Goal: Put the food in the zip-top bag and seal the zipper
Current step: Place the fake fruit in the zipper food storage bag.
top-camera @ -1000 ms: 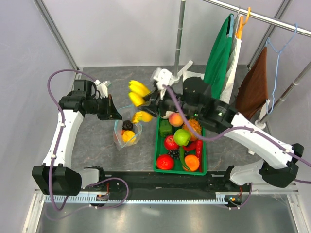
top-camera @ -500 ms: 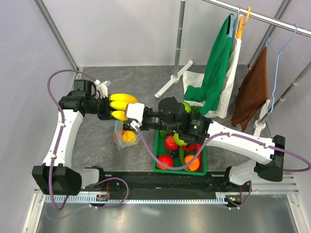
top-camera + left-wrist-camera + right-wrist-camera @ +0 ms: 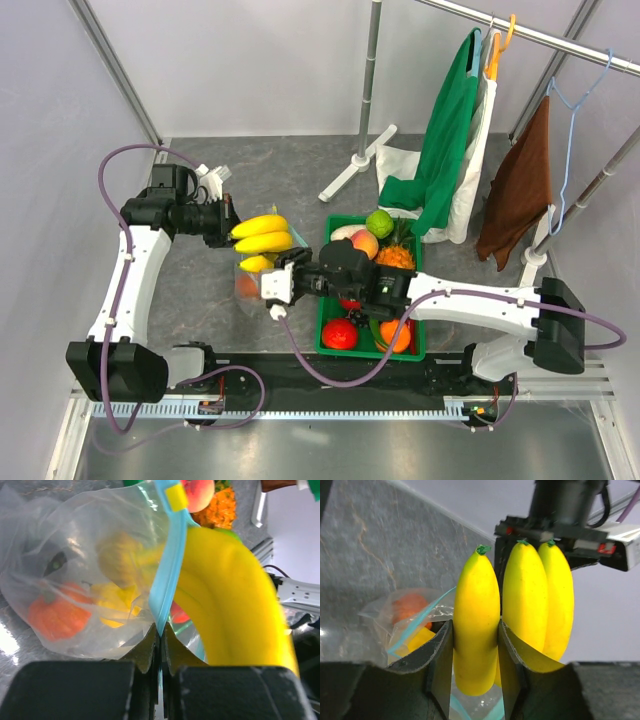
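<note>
From above, the step in hand is putting the banana bunch (image 3: 262,238) into the zip-top bag (image 3: 244,286). The bag stands on the table just left of the green crate (image 3: 323,332), where more food lies. The left gripper (image 3: 228,229) holds the bag at its mouth. The right gripper (image 3: 268,268) carries the bunch, which lies across the mouth, not yet inside.

In the left wrist view, the jaws are closed tight on the light-blue zipper (image 3: 168,570). The bag is clear and crinkled, with an orange piece (image 3: 47,615) and yellow pieces inside. The bunch presses against the strip from the right.

In the right wrist view, the fingers (image 3: 440,660) clamp one banana of the bunch, tips pointing up. I judge the next move calls for tipping the bunch down through the opening, then letting go; the mouth looks narrow for it.
</note>
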